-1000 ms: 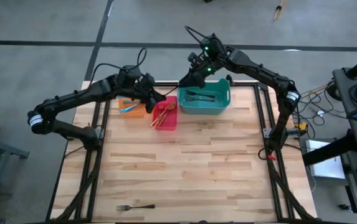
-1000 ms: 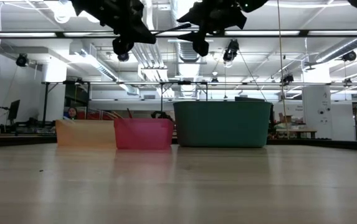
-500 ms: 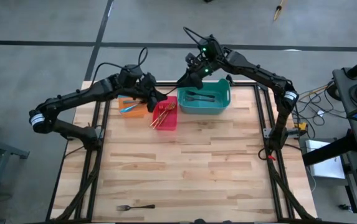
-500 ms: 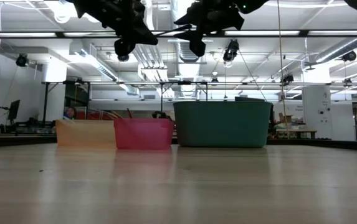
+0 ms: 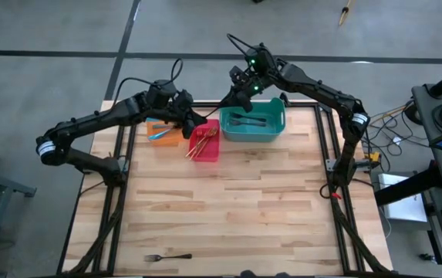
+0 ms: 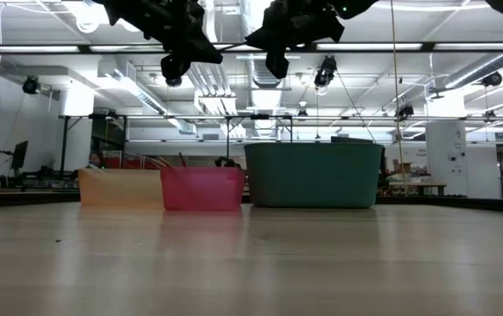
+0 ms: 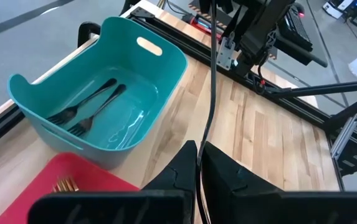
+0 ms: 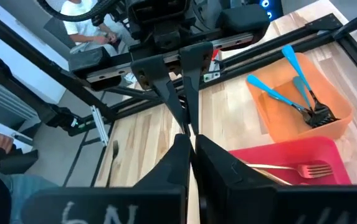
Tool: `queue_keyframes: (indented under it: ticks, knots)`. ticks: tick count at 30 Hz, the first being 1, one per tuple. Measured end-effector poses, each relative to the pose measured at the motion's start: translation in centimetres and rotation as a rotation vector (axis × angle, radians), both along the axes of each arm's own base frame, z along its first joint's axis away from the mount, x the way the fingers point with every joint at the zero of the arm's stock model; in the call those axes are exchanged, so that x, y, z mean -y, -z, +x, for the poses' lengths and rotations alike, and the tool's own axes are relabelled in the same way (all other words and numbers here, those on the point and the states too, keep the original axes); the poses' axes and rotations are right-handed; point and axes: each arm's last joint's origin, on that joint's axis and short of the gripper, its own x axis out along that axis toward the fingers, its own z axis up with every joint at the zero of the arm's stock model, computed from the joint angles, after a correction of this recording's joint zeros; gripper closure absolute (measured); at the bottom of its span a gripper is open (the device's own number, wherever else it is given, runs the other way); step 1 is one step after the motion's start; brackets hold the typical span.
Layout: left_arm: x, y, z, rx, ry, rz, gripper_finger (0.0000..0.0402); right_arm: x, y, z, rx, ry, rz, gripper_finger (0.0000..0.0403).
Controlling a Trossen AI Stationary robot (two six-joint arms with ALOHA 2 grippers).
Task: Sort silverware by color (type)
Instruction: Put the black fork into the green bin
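Note:
A thin dark cable (image 7: 208, 81) hangs in the air between my two grippers, above the gap between the red bin (image 5: 205, 141) and the teal bin (image 5: 253, 122). My left gripper (image 7: 199, 149) is shut and so is my right gripper (image 8: 190, 138). Dark forks (image 7: 85, 112) lie in the teal bin, gold forks (image 8: 290, 169) in the red bin, and blue-handled forks (image 8: 290, 93) in the orange bin (image 5: 163, 133). Another dark fork (image 5: 167, 256) lies on the table by its near edge. My left gripper comes slanting down from the table's left. The cable runs on past the fingertips, clear of table and bins. My right gripper comes from the table's right, facing the left gripper's fingers (image 8: 172, 93).
The three bins stand in a row at the table's far edge. The wooden table (image 5: 236, 208) stretches toward the near edge. Black frame rails (image 5: 325, 147) run along both sides. A person (image 8: 81, 9) sits beyond the table.
My right gripper has shut. Both arms have otherwise stayed where they were, and the cable has kept its place above the bins.

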Motion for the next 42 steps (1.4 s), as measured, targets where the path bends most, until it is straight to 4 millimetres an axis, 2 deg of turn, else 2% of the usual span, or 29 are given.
queue_keyframes:
  ticks: [5, 8, 15, 21, 26, 31, 35, 42]
  knots:
    - [-0.1, 0.0, 0.0, -0.004, -0.046, 0.007, 0.04, 0.4, 0.0, -0.3, -0.003, 0.014, 0.006, 0.0393]
    - [-0.4, -0.1, -0.1, -0.003, -0.057, 0.024, 0.0384, 1.0, 0.0, -0.6, -0.013, 0.039, 0.029, 0.0393]
    - [-0.9, 0.0, -0.4, -0.038, -0.15, 0.077, 0.0297, 2.9, 0.4, -1.7, -0.03, 0.106, 0.052, 0.0394]
    - [-1.1, -0.2, -0.9, -0.071, -0.266, 0.143, 0.0216, 5.5, 2.3, -2.1, -0.102, 0.218, 0.133, 0.0394]
    - [-0.8, -0.4, -1.6, -0.103, -0.293, 0.147, 0.0176, 7.4, 3.8, -3.1, -0.195, 0.342, 0.194, 0.0394]
    - [-0.6, -0.5, -2.1, -0.115, -0.303, 0.125, 0.0162, 8.8, 5.3, -4.6, -0.278, 0.416, 0.23, 0.0394]
    - [-0.5, -0.8, -2.4, -0.108, -0.321, 0.127, 0.0162, 9.6, 5.5, -5.8, -0.303, 0.453, 0.24, 0.0394]
    - [-0.4, -0.8, -2.5, -0.103, -0.327, 0.119, 0.0161, 9.0, 5.0, -7.4, -0.378, 0.468, 0.206, 0.0394]
